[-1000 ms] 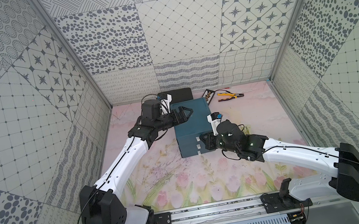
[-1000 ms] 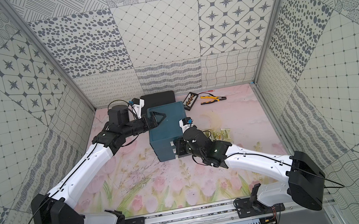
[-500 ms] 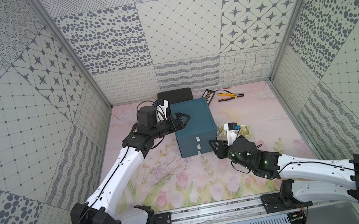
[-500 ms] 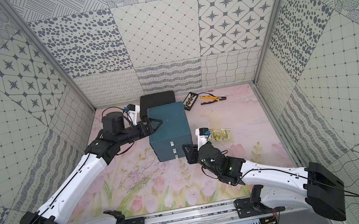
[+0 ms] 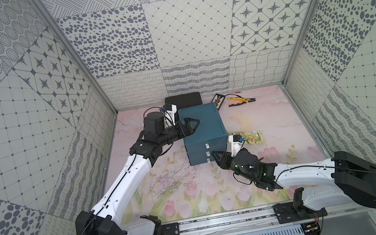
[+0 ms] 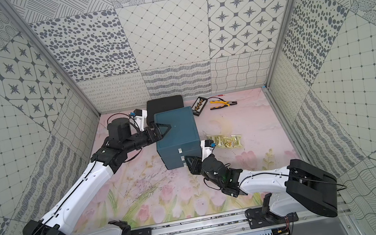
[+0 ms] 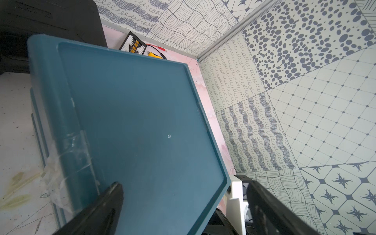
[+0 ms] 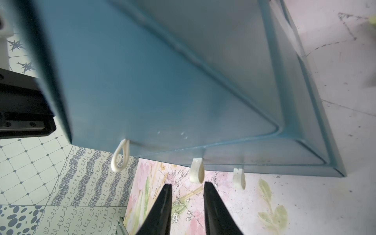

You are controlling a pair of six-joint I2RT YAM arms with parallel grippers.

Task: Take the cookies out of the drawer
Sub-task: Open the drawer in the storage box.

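Observation:
The teal cabinet [image 5: 205, 126] stands mid-table with its three drawers [image 5: 201, 153] shut. Several gold cookies [image 5: 250, 137] [image 6: 227, 141] lie on the table to its right; any inside are hidden. My left gripper [image 5: 192, 125] [image 7: 183, 191] hangs open over the near left part of the cabinet's top [image 7: 132, 114], holding nothing. My right gripper [image 5: 214, 155] [image 8: 187, 186] is low in front of the drawers, its jaws a little apart and empty. The middle white loop pull [image 8: 197, 171] sits just ahead of its fingertips.
A black case [image 5: 182, 100] stands behind the cabinet. A slim black tray [image 5: 218, 97] and yellow-handled pliers [image 5: 241, 100] lie at the back. Patterned walls close in three sides. The arm bases sit on the front rail [image 5: 226, 221].
My right gripper has drawn back from the cabinet's front and its jaws have parted slightly. My left gripper has barely moved over the left part of the top.

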